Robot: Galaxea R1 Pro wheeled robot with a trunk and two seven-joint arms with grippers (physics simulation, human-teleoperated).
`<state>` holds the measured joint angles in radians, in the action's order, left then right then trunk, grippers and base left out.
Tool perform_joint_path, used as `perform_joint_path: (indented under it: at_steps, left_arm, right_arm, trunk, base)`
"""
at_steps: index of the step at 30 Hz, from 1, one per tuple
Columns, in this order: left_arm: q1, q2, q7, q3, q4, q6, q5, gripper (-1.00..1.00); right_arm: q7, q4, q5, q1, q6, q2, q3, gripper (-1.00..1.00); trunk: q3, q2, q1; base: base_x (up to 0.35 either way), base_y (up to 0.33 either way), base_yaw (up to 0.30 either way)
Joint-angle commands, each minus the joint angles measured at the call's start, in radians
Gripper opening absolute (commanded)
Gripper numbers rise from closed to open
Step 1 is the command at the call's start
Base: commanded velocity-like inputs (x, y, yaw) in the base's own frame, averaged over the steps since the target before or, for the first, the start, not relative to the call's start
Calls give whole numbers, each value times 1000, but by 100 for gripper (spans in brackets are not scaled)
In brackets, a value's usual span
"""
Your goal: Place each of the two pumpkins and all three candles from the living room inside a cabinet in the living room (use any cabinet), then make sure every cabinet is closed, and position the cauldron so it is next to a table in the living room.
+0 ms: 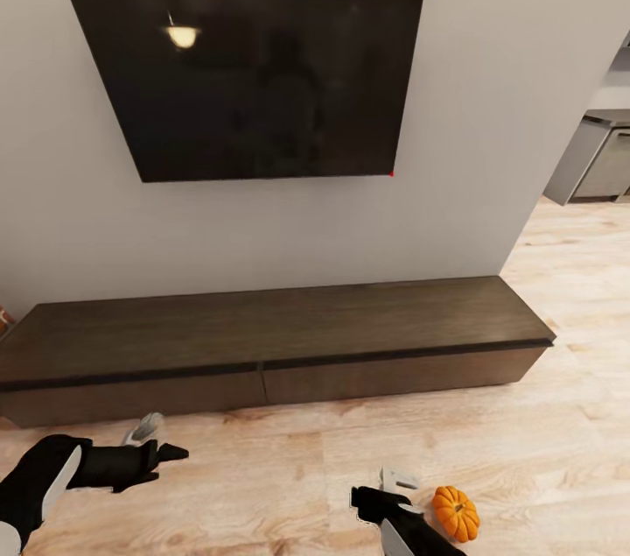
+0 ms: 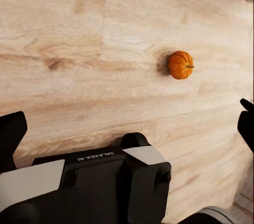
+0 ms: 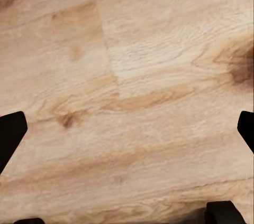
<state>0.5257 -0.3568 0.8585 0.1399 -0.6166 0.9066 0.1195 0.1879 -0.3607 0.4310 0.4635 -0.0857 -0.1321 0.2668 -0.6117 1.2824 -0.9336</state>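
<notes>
We face cabinet, drawers closed. One pumpkin on floor beside our right tool. Both tools, left tool included, spread apart, empty.

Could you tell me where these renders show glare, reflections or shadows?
Head view: the dark wall screen reflects a lamp as a bright spot at its upper left. Left wrist view: the pumpkin casts a soft shadow on the wooden floor. Right wrist view: evenly lit floor, no glare.
</notes>
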Motion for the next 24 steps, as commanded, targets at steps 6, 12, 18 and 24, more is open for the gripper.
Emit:
perform_joint_path:
  at_steps: [6, 12, 18, 24]
  left_arm:
    - [0, -8, 67, 7, -67, 64, 5, 100]
    - [-4, 1, 135, -2, -64, 68, 11, 100]
    - [-6, 32, 146, 17, -60, 84, 17, 100]
    - [-7, 33, 164, 20, -68, 88, 17, 100]
  right_arm:
    - [-200, -20, 5, 0, -9, 10, -206, 100]
    - [-295, -71, 17, 11, -25, 0, -293, 100]
    - [-329, -105, 52, 14, -25, -34, -299, 100]
    - [-362, -138, 86, 13, 9, -42, -288, 100]
  trunk:
    - [-20, 43, -23]
    - [-32, 71, -38]
    - [-32, 71, -38]
    - [-32, 71, -38]
  base:
    - [0, 0, 0]
    - [0, 0, 0]
    - [11, 6, 0]
    - [89, 65, 0]
